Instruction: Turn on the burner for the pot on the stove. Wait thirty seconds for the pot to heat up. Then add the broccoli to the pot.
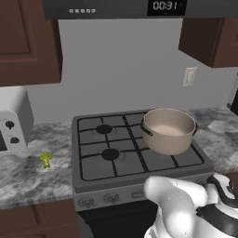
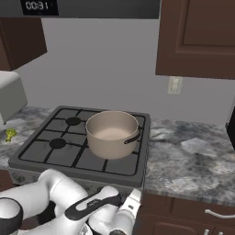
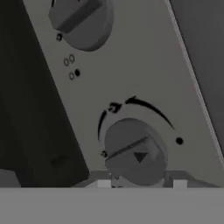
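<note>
**Claw nose-to-nose with a front knob, burner not yet lit**

We're right down at the stove [image 1: 93, 179] front now, and the hand view is all control panel. Dead ahead of the claw sits a round grey knob [image 3: 135, 151], its raised grip bar running on a slant across the face, with a small dark arrow below the bar and a curved dial marking arcing over the top. A second knob [image 3: 81, 19] sits further along the panel, well apart from the first. That near knob is the one everything turns on: it lies straight along the claw's line of sight, very close, so the coming move looks like a short push forward and then a twist about the knob's own centre.

How the fingers stand? Cannot tell: the tips are lost at the bottom edge of the hand view, and in both base views the arm folds down below the stove front with the hand out of sight in the left one and only partly in view in the right.

Up on the stove, the pot [image 1: 168, 130] sits on the grates over the front burner on the side away from the broccoli, no flame visible. The broccoli [image 1: 45, 159] waits on the marble counter [image 1: 28, 174] just beside the stove, near the white appliance [image 1: 14, 123]. Whether this knob governs the pot's burner, I can't confirm from here.
</note>
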You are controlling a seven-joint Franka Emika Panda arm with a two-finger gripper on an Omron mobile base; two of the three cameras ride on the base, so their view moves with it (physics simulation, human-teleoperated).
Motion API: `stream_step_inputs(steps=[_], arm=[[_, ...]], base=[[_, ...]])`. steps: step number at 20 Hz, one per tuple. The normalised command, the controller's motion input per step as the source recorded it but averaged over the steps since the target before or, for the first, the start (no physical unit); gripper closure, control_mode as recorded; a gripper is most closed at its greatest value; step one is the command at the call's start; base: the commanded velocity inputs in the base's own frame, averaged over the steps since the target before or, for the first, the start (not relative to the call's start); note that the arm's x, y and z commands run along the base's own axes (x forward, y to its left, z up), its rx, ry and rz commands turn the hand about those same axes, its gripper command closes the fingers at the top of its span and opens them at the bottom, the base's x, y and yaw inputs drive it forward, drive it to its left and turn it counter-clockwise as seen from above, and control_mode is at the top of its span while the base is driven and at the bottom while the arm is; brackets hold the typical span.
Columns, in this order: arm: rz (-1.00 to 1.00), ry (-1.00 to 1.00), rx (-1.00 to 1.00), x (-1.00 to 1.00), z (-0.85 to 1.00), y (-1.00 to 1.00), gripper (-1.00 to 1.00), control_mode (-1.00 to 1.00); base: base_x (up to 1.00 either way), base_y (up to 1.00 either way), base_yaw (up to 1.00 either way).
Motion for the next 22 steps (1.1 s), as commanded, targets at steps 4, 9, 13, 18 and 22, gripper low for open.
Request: stream_step_inputs(steps=[4,9,13,18,22], arm=[[0.38,-0.09,-0.10,0.00,0.00,1.00,1.00,-1.00],[0.49,-0.02,-0.03,0.08,0.00,0.99,1.00,-1.00],[0.54,-0.04,-0.06,0.16,0.00,0.90,1.00,-1.00],[0.48,-0.01,-0.08,0.00,0.22,0.35,1.00,-1.00],[0.22,0.00,-0.02,-0.32,0.95,-0.09,1.00,-1.00]], base=[[0.00,0.00,0.00],[0.00,0.00,0.00],[0.00,0.00,0.00],[0.00,0.00,0.00],[0.00,0.00,0.00]])
